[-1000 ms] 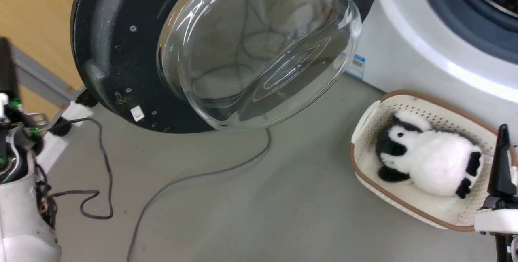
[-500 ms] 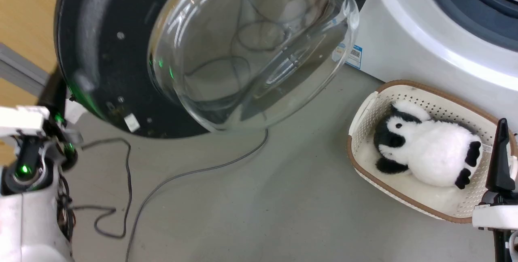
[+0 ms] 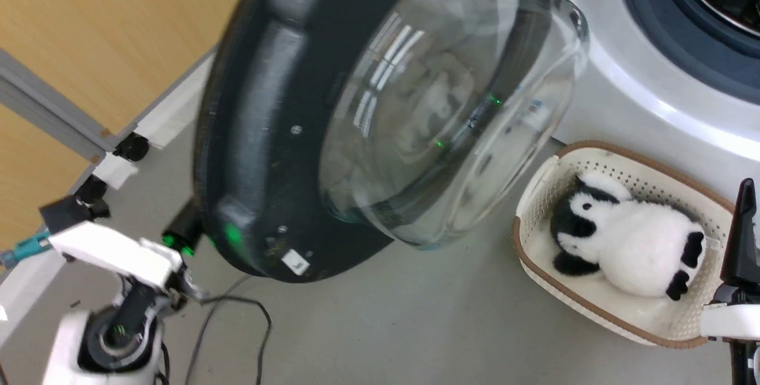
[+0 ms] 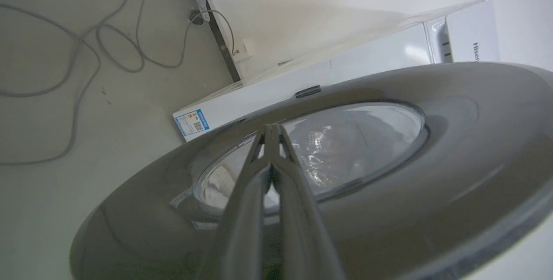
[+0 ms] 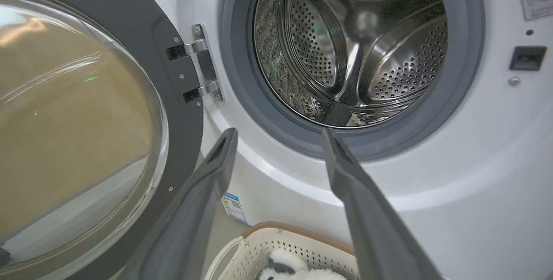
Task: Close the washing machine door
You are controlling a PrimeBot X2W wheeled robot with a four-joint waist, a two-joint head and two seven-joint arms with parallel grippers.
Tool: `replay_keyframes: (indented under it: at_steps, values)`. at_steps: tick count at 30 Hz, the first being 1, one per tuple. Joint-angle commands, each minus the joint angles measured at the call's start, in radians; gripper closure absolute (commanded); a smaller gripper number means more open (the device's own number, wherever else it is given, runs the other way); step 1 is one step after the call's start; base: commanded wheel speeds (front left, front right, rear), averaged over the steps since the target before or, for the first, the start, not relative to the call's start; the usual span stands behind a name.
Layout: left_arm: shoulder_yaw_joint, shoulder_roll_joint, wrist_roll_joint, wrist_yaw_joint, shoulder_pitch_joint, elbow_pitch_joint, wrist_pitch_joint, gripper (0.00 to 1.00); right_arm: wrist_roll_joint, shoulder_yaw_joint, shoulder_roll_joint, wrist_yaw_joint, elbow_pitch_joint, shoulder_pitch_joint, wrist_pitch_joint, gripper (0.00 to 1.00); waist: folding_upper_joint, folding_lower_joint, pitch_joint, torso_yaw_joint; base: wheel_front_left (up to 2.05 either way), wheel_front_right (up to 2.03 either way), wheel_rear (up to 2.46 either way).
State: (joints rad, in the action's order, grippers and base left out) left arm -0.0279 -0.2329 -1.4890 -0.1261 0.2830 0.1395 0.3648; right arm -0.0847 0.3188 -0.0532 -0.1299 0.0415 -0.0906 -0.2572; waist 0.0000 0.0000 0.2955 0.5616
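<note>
A cream basket [image 3: 653, 186] with a brown rim sat on the grey floor [image 3: 415, 325] at the lower right of the head view, close under the front of the washing machine [image 3: 623, 88]. A black-and-white plush toy [image 3: 629, 248] lay inside it. In the right wrist view, the perforated steel drum [image 5: 354, 46] stood open at the upper centre, ringed by the grey-blue gasket [image 5: 466, 55].

The left claw [image 4: 271, 133] had its two fingers pressed together along their length, with nothing between them. In its own view they lay over the glossy outer face of the washing machine door [image 4: 389, 193]. Whether they touched it could not be told. The right claw [image 5: 278, 135] had its fingers well apart and held nothing, its tips framing the lower part of the gasket.

The door hung partly open on a metal hinge [image 5: 203, 64] at the left side of the drum opening. In the head view it took up the upper centre as a tilted dark ellipse, its long axis running from upper right to lower left. Its inner face and bulging glass window [image 3: 451, 123] were turned toward the lower right, toward the machine and the basket. Its lower edge hung above the floor at the lower left, near the left arm's white wrist [image 3: 113, 251]. Grey cables [image 4: 86, 55] trailed across the floor.
</note>
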Motion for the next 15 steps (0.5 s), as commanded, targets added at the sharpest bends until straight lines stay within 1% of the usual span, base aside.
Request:
replay_keyframes:
  at_steps: [1,6,11,15]
  values:
    - [0.020,0.002,0.003,-0.005,-0.032,-0.039,0.006,1.00,-0.007,-0.002,0.003,-0.001,-0.003,0.008,-0.005,0.00,0.0000,0.0000,-0.010,0.006,0.00,0.00,0.00]
    - [0.127,-0.004,0.026,-0.005,-0.118,-0.175,0.019,1.00,-0.015,-0.015,0.003,-0.001,-0.017,0.003,-0.005,0.00,0.0000,0.0000,-0.030,0.005,0.00,0.00,0.00]
    - [0.239,-0.010,0.034,-0.005,-0.162,-0.249,0.025,1.00,-0.036,-0.020,0.003,-0.001,-0.034,0.008,-0.005,0.00,0.0000,0.0000,-0.064,-0.001,0.00,0.00,0.00]
    - [0.343,-0.031,0.055,-0.005,-0.177,-0.281,0.043,1.00,-0.056,0.004,0.003,-0.001,-0.040,0.019,-0.005,0.00,0.0000,0.0000,-0.096,-0.015,0.00,0.00,0.00]
